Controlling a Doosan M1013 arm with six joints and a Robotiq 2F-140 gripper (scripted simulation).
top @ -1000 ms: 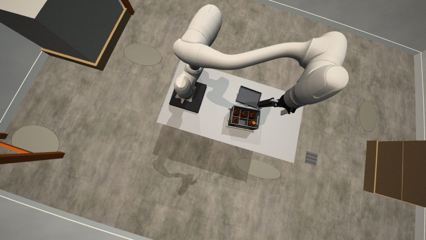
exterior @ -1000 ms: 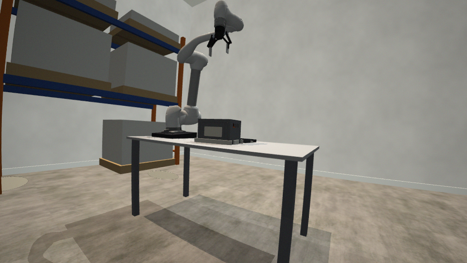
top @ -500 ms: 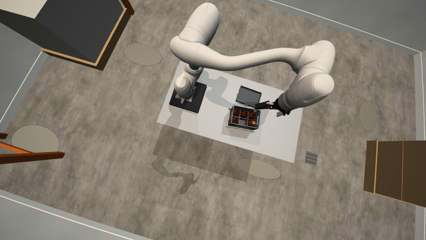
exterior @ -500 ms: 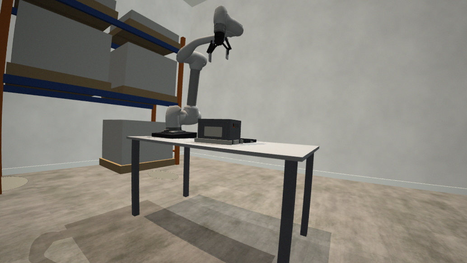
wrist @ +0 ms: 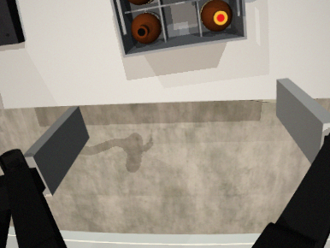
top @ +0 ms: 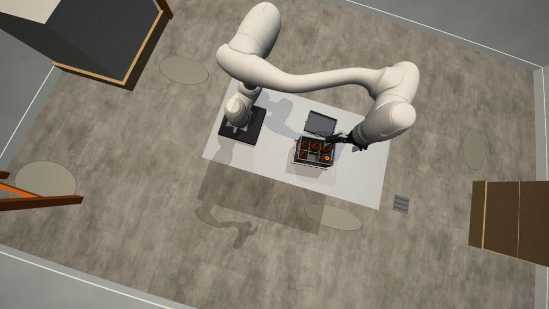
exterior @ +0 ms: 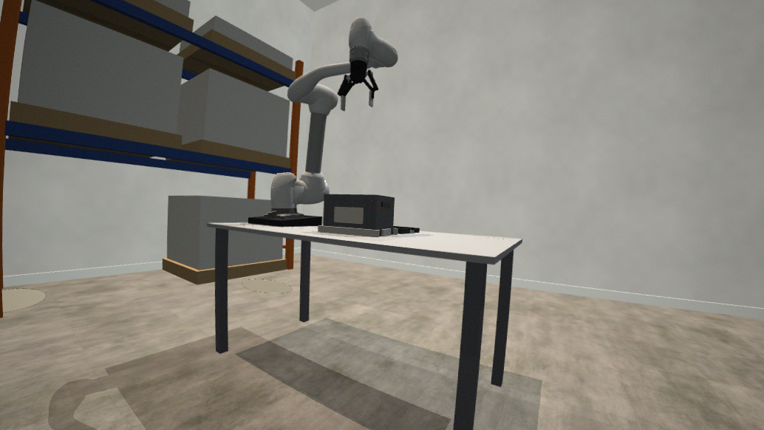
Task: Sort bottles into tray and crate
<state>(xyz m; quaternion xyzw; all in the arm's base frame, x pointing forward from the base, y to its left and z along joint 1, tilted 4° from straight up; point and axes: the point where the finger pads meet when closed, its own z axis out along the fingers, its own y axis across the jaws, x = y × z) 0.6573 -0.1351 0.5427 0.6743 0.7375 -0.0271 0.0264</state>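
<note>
Your gripper hung fully open and empty (high above the crate); you next needed to descend onto the capped bottle.

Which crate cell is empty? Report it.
The middle cell of the crate's near row: bare floor shows there; bottles fill the other five.

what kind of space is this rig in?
Likely a warehouse or stockroom: a shelf rack loaded with big boxes, another box on a pallet, and the arm on a table.
</note>
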